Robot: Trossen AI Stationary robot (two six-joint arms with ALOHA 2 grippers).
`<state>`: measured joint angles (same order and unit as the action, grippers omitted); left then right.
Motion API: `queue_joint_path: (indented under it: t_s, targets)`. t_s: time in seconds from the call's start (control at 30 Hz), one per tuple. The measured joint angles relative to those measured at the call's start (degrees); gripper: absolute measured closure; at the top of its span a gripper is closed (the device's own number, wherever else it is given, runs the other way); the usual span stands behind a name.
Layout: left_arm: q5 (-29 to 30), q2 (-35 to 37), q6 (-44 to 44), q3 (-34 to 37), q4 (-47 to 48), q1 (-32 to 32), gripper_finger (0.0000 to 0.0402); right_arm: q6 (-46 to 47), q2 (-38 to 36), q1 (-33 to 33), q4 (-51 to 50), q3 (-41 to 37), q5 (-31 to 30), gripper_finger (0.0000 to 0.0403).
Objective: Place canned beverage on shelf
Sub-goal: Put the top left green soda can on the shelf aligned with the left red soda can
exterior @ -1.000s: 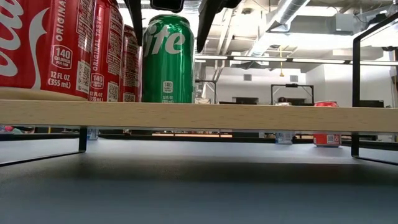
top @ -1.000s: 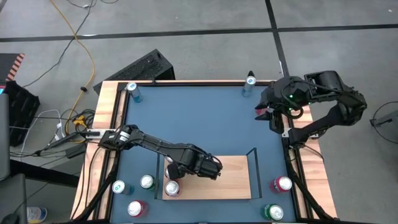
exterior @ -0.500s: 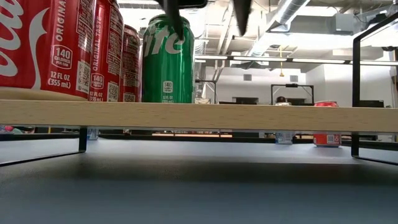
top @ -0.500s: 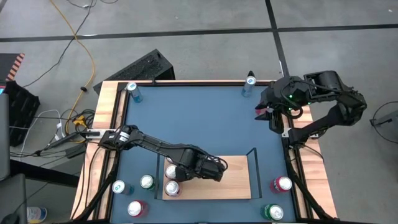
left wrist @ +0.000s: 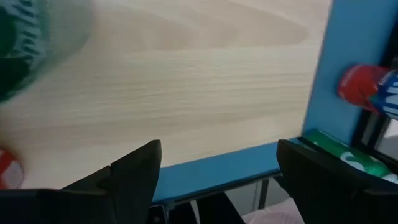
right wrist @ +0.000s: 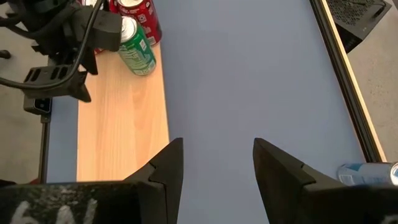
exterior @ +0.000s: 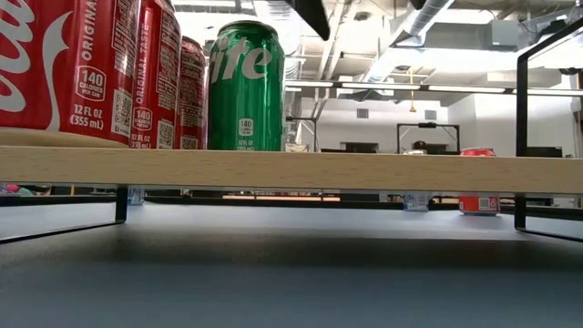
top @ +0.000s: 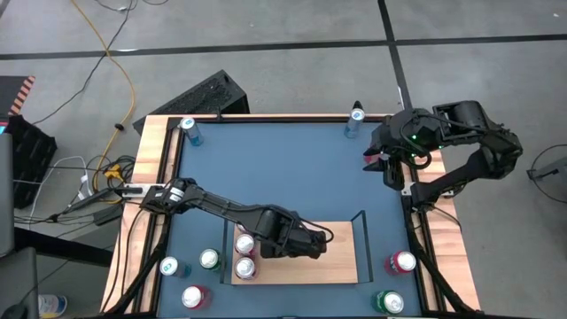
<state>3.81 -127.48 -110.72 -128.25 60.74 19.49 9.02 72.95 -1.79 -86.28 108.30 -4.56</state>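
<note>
Green can (exterior: 245,87) stands upright on shelf (top: 337,257), beside red cans (exterior: 82,73). Left hand (top: 321,250) released, empty, clear of it. Recommend lifting straight away, avoiding the row. Right hand (right wrist: 214,163) parked, holding nothing.

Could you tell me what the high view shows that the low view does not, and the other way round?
Only the high view shows both arms whole: the left gripper open over the shelf, the right gripper waiting at the table's far right corner, and loose cans along the table's edges. Only the low view shows the labels on the green can and the red cans, and the room behind. Both show the shelf with cans standing at one end.
</note>
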Motion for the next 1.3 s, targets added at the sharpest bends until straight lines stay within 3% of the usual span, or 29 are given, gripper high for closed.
queue_joint_path:
  t_s: [0.7, 0.9, 1.13, 1.3]
  targets:
    - [0.4, 0.0, 4.6, -1.3, -5.7, 0.2, 0.0099, 0.6, 0.0, 0.0, 0.0, 0.0, 0.0, 0.0227]
    - [3.1, 0.3, 18.5, -6.8, -10.9, 0.0, 0.0099, -0.5, 0.0, 0.0, 0.0, 0.0, 0.0, 0.0227]
    - [3.1, 7.8, 36.5, -6.6, -19.1, 0.1, 0.0099, -1.7, 0.0, -0.2, 2.8, 0.1, -0.1, 0.0227]
    - [9.0, 16.0, 48.4, -6.4, -22.6, 0.7, 0.0099, -2.0, 0.0, -0.6, 3.9, 0.1, -0.1, 0.0227]
